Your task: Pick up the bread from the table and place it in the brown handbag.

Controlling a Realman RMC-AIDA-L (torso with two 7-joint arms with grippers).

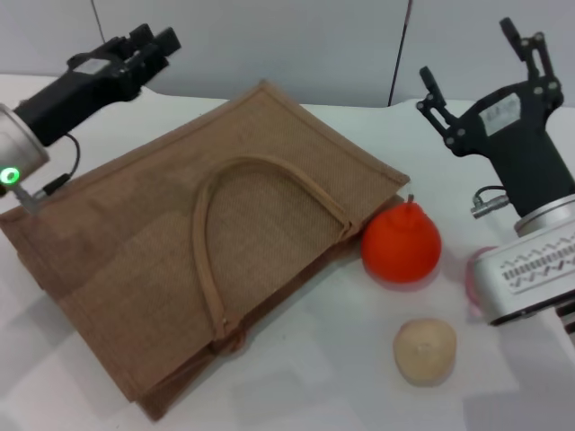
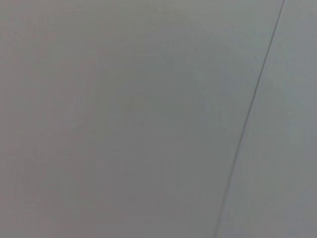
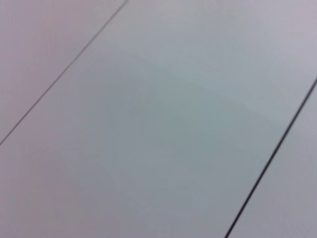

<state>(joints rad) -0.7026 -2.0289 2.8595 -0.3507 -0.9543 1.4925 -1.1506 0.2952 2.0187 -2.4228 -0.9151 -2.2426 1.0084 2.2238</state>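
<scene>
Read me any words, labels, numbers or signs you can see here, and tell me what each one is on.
No text here is readable.
Right arm's silver wrist housing: a row of dark marks, too blurred to read.
Left arm's silver housing: only a lit green dot.
Brown handbag, orange fruit, beige bun: no markings.

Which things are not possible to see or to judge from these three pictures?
- The brown handbag's inside is hidden by its own cloth in the head view.
- Pink thing, head view: mostly behind the right arm, unidentifiable.
- Both wrist views: only blank grey panels, no table, though the left gripper and right gripper hang raised.
</scene>
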